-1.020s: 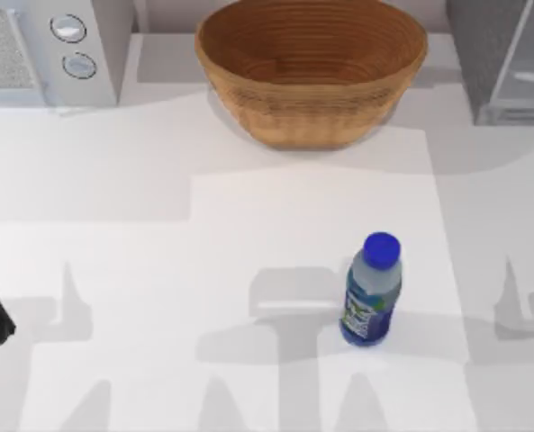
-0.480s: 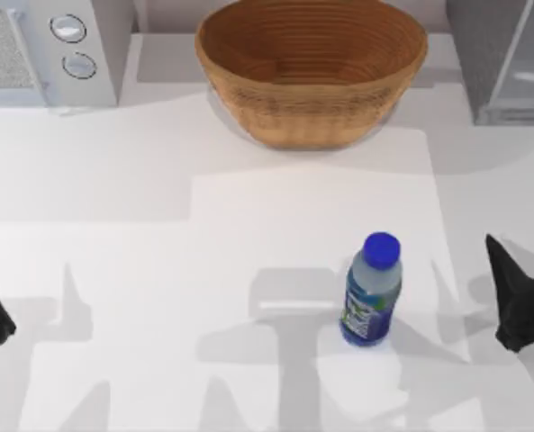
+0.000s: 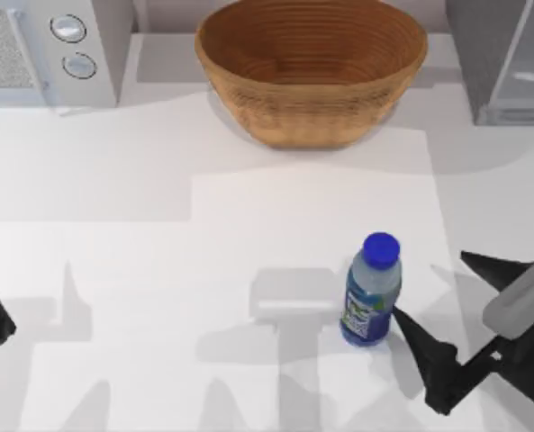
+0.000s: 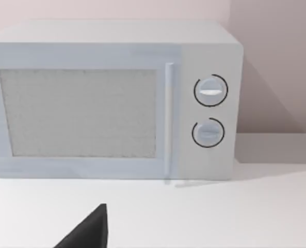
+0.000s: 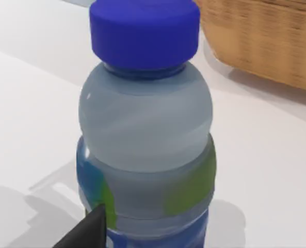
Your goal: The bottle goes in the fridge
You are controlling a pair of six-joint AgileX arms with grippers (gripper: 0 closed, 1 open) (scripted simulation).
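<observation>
White table (image 3: pixel 113 180), bottle (image 3: pixel 372 290) upright right of centre, right gripper (image 3: pixel 460 310) spread wide and empty just beside it: slide both fingers level around the label before squeezing, fridge (image 3: pixel 505 58) waiting upper right.

Three cameras: one overhead, one on each wrist.

The top view looks down at a slant on the table (image 3: pixel 158 180). The left wrist view faces level and fairly near at the microwave (image 4: pixel 111 98) standing far left. The right wrist view sits very close to the bottle (image 5: pixel 145 139), basket (image 5: pixel 266 36) behind; the top view shares the bottle (image 3: pixel 372 290).
</observation>
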